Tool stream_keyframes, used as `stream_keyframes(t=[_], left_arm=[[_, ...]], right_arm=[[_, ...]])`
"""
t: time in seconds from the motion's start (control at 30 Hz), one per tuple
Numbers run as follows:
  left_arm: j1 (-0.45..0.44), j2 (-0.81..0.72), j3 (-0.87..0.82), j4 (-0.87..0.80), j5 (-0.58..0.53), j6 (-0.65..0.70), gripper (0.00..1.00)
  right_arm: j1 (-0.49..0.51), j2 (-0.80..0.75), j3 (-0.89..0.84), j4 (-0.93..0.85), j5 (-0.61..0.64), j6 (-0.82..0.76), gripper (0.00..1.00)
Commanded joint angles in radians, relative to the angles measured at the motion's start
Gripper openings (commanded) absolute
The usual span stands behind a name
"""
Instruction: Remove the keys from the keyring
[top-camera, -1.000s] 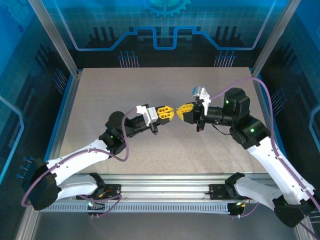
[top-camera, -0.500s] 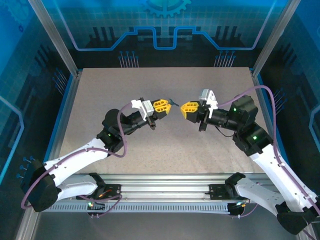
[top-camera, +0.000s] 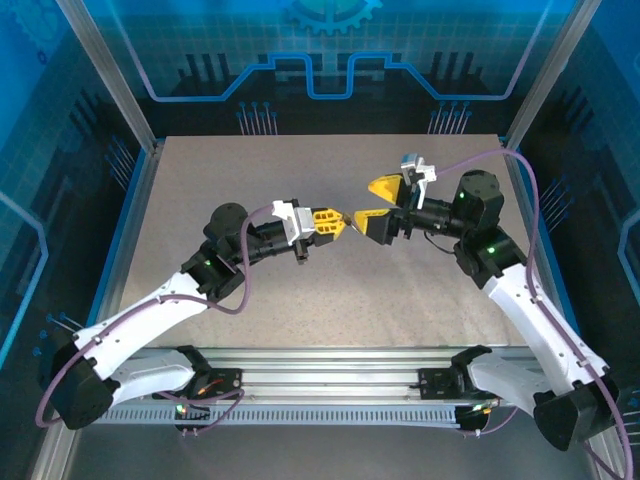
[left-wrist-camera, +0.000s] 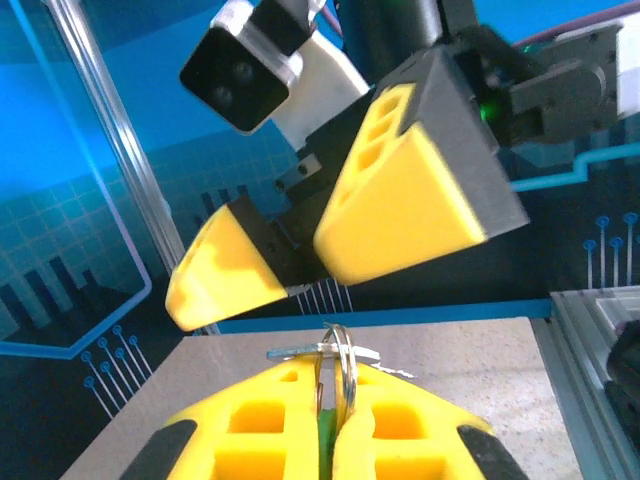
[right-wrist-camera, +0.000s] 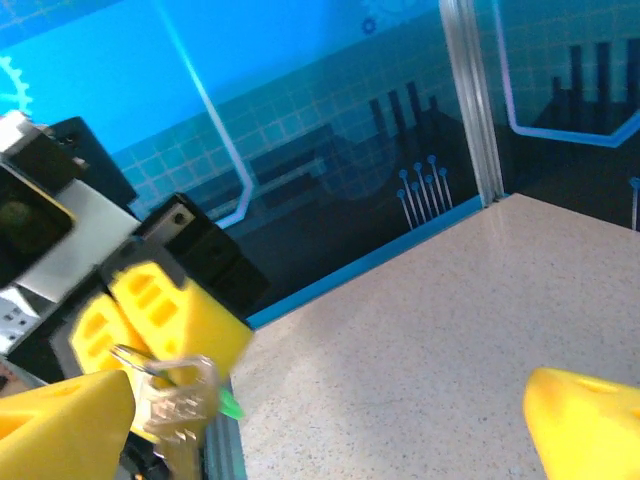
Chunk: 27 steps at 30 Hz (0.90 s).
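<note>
At the middle of the speckled beige surface (top-camera: 250, 170), seen from the top camera, two white-and-black arms meet above it, each trailing a purple cable. The left fingers (top-camera: 325, 222) are wedge-shaped yellow plastic with rectangular cut-outs on a matte black base, and they point right. In the left wrist view the left fingers (left-wrist-camera: 255, 430) are pressed together, pinching a thin, round, silvery wire keyring (left-wrist-camera: 345, 362) that stands upright out of the seam between them. The keys (left-wrist-camera: 322, 440) show there as a bright green sliver wedged in the same seam. A flat grey metal strip lies crosswise at the fingertips, touching the ring.

In the right wrist view the left fingers (right-wrist-camera: 165, 305) appear blurred, with the keys (right-wrist-camera: 185, 400) hanging at their tip as a pale metallic piece with a small green tab on its right side. The ring (right-wrist-camera: 135, 357) is a faint loop just above them.

Further right, the right fingers (top-camera: 385, 186) are the same yellow wedges, smooth-faced and backed in black. They are spread wide, one above the other in the top view, with their tips just beside the left fingertips. From the left wrist camera the right fingers (left-wrist-camera: 410, 190) hang just above the ring, apart from it. In their own camera the right fingers (right-wrist-camera: 590, 420) sit at opposite lower corners, and the keys lie just beside the left-hand one.
</note>
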Motion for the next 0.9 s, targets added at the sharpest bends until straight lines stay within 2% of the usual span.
stream_keyframes(t=[0.0,0.07,0.13,0.2,0.23,0.3,0.37,0.47,0.57,0.67,0.87], left_arm=[[0.031,-0.006,0.071,-0.121,0.085,0.066,0.0],[0.046,0.008,0.101,-0.179,0.089,0.096,0.0],[0.072,0.029,0.125,-0.198,0.097,0.102,0.0],[0.098,0.052,0.14,-0.193,0.118,0.1,0.0],[0.106,0.063,0.151,-0.191,0.127,0.102,0.0],[0.118,0.082,0.163,-0.171,0.146,0.096,0.0],[0.128,0.097,0.181,-0.159,0.183,0.079,0.0],[0.132,0.109,0.212,-0.185,0.224,0.079,0.0],[0.132,0.108,0.218,-0.201,0.232,0.09,0.0],[0.133,0.105,0.219,-0.202,0.234,0.093,0.0],[0.133,0.112,0.23,-0.202,0.229,0.106,0.0]], right_arm=[[-0.052,-0.007,-0.084,0.312,-0.016,0.215,1.0],[-0.06,0.003,-0.1,0.353,-0.023,0.226,0.95],[-0.062,0.036,-0.055,0.247,-0.017,0.185,0.85],[-0.067,0.077,-0.029,0.219,-0.042,0.187,0.74],[-0.071,0.098,-0.023,0.24,-0.072,0.21,0.68],[-0.081,0.133,-0.037,0.329,-0.12,0.27,0.65],[-0.085,0.183,-0.054,0.499,-0.215,0.368,0.61],[-0.081,0.255,-0.088,0.861,-0.309,0.605,0.62],[-0.066,0.297,-0.099,1.062,-0.35,0.74,0.66],[-0.05,0.286,-0.122,1.049,-0.37,0.729,0.7],[0.015,0.259,-0.132,0.908,-0.402,0.626,0.69]])
